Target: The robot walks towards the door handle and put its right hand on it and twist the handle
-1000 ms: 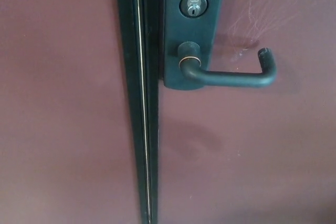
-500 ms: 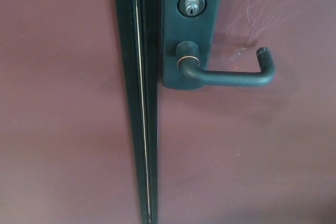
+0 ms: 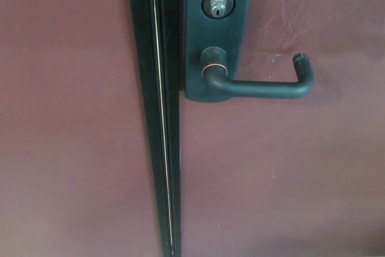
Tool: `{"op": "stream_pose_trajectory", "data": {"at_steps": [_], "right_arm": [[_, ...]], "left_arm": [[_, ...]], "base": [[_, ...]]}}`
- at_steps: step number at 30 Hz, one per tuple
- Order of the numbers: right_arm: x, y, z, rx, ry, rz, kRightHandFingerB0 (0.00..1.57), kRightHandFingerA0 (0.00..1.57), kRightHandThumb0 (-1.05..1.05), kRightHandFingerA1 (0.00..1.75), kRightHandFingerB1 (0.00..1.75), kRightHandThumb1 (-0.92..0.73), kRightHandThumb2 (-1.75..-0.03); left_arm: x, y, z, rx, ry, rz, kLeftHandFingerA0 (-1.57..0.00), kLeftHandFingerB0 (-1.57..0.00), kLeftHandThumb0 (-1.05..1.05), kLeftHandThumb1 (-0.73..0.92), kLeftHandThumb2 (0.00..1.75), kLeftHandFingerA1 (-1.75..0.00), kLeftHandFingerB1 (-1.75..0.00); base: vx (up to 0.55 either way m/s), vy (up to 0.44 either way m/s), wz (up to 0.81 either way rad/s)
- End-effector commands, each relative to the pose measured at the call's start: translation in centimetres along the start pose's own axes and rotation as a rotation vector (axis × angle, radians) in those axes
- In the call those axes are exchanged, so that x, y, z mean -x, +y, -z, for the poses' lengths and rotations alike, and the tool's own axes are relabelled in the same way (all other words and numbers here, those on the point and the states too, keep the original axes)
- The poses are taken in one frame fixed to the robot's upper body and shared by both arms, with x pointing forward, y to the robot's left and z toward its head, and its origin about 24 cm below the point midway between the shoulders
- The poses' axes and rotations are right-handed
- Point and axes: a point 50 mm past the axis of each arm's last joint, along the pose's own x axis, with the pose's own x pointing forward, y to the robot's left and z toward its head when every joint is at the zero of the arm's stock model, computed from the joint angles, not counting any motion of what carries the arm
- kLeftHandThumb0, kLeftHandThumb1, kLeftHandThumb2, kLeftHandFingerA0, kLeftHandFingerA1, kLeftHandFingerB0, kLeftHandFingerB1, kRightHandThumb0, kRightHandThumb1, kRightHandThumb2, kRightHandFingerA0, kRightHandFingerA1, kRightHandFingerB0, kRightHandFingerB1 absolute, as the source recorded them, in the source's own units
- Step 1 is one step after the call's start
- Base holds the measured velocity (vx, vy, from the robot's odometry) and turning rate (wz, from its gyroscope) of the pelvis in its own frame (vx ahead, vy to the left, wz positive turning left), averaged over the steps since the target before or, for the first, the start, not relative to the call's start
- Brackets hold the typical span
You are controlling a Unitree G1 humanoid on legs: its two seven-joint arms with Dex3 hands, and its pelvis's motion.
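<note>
Nothing on the door has moved since the earlier pictures; what you see is the whole view sliding a little up and to the left, so that is the camera, not the handle. A faint dark shadow that lay on the door below the lever one second ago is gone now.

You have the door handle in the upper middle of the frame, a dark lever that runs level from its round hub toward the right and ends in a short tip turned back toward the door at the upper right. Its hub, ringed with a thin coppery band, sits on the dark backplate, which stands just right of centre at the top. Above the hub, on the same plate, you can see the silvery key cylinder; there is small stamped lettering over the keyway, too fine to read.

Left of the plate, the dark door edge runs from top to bottom of the frame with a thin pale line down it. The maroon door fills the right side, with pale scuff marks at the upper right near the lever tip.

Neither of your robot's hands shows, so you cannot judge their fingers, and nothing touches the lever.
</note>
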Motion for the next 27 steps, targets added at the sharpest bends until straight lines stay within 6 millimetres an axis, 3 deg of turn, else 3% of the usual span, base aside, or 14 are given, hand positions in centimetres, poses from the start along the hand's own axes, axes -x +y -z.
{"op": "stream_pose_trajectory", "data": {"at_steps": [1, 6, 7, 8, 18, 27], "right_arm": [[-4.4, 2.1, -12.2, -0.045, -0.208, -0.603, 0.48, 0.54, -0.88, 0.77, 0.6, -0.52, -0.57], [-5.3, 2.5, -14.2, 0.058, -0.233, -0.684, 0.51, 0.55, -0.8, 0.67, 0.5, -0.51, -0.57], [-5.3, 2.5, -14.5, 0.072, -0.238, -0.694, 0.48, 0.53, -0.76, 0.67, 0.55, -0.38, -0.84], [-5.5, 2.5, -15.6, 0.121, -0.258, -0.729, 0.53, 0.57, -0.65, 0.51, 0.37, -0.51, -0.57], [-7.2, 4.7, -20.1, 0.33, -0.287, -0.958, 0.43, 0.51, -0.52, 0.42, 0.35, -0.53, -0.57], [-8.8, 8.1, -20.3, 0.411, -0.186, -1.092, 0.44, 0.51, -0.49, 0.42, 0.35, -0.53, -0.57]], "left_arm": [[0.1, -0.3, 0.4, -0.007, 0.012, 0.017, -0.74, -0.62, -0.31, 0.61, 0.59, -0.56, -0.68], [0.0, -0.7, 0.3, -0.017, 0.006, 0.024, -0.73, -0.59, -0.31, 0.61, 0.59, -0.57, -0.67], [0.0, -0.8, 0.3, -0.024, 0.01, 0.024, -0.73, -0.59, -0.32, 0.61, 0.59, -0.56, -0.67], [0.0, -0.9, 0.3, -0.025, 0.011, 0.025, -0.73, -0.59, -0.32, 0.61, 0.59, -0.55, -0.67], [-0.1, -0.7, 0.0, -0.046, 0.005, 0.025, -0.71, -0.59, -0.32, 0.6, 0.58, -0.53, -0.66], [-0.2, -0.8, -0.4, -0.046, 0.004, 0.04, -0.72, -0.6, -0.32, 0.59, 0.58, -0.54, -0.66]], "base": [[0.0, 0.0, 0.0], [0.0, 0.0, 0.0], [0.0, 0.0, 0.0], [0.0, 0.0, 0.0], [0.0, 0.0, 0.0], [0.0, 0.0, 0.0]]}}
